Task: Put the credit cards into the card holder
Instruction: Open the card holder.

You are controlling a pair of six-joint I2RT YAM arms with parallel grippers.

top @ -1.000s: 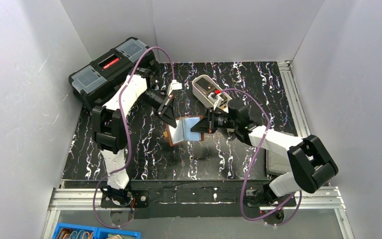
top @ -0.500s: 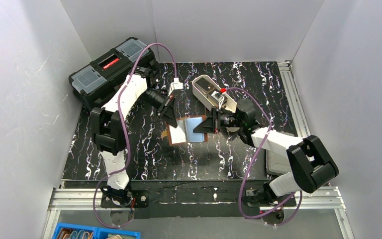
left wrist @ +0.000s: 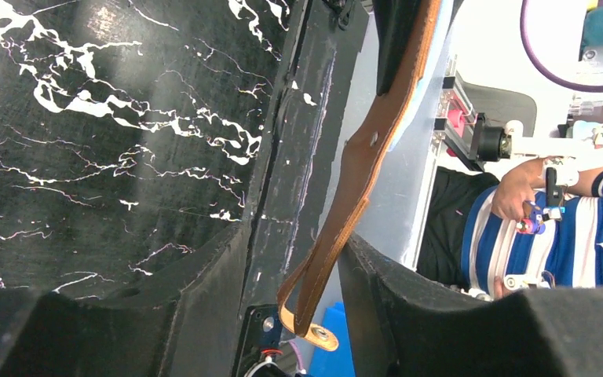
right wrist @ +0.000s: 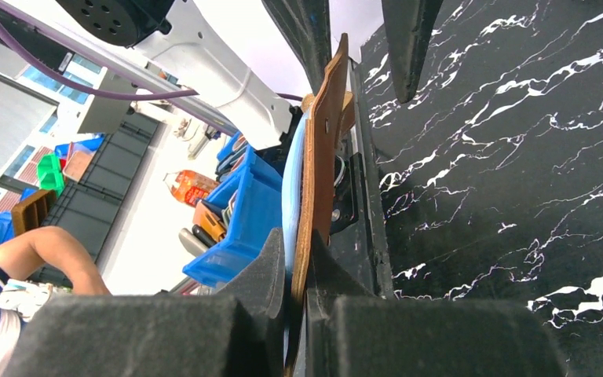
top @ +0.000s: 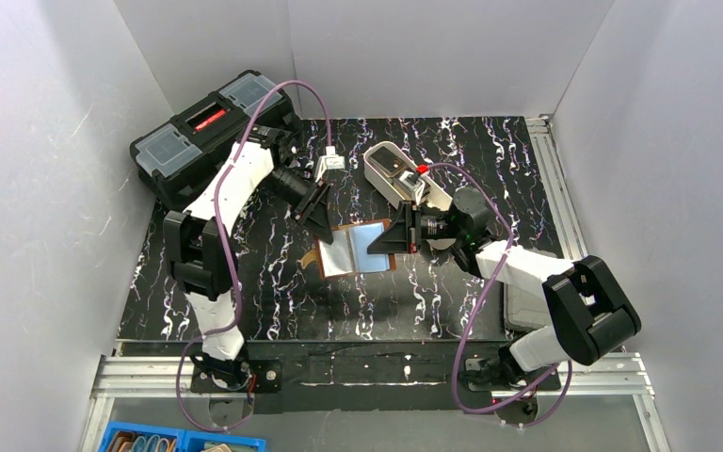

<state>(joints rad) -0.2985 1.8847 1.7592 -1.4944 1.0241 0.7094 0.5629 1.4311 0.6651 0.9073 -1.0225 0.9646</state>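
Toolbox, black, stands at the far-left corner of the black marbled table. To its right, my left gripper reaches down to the left edge of the card holder. The holder is held unfolded in the air above mid-table, with its blue-grey lining facing up. In the left wrist view I see this gripper's fingers standing apart. The brown snap-tab strap runs loose between them, with a gap showing on its left side, so I judge these jaws parted and clamping nothing. On the holder's right edge, my right gripper comes in from the opposite side. The right wrist view shows its fingers drawn close together, with the brown leather and the blue lining pinched edge-on between them, so this gripper is closed on the card holder. Just behind the right gripper, toward the back wall, lies a white oblong tray; I cannot tell its contents.
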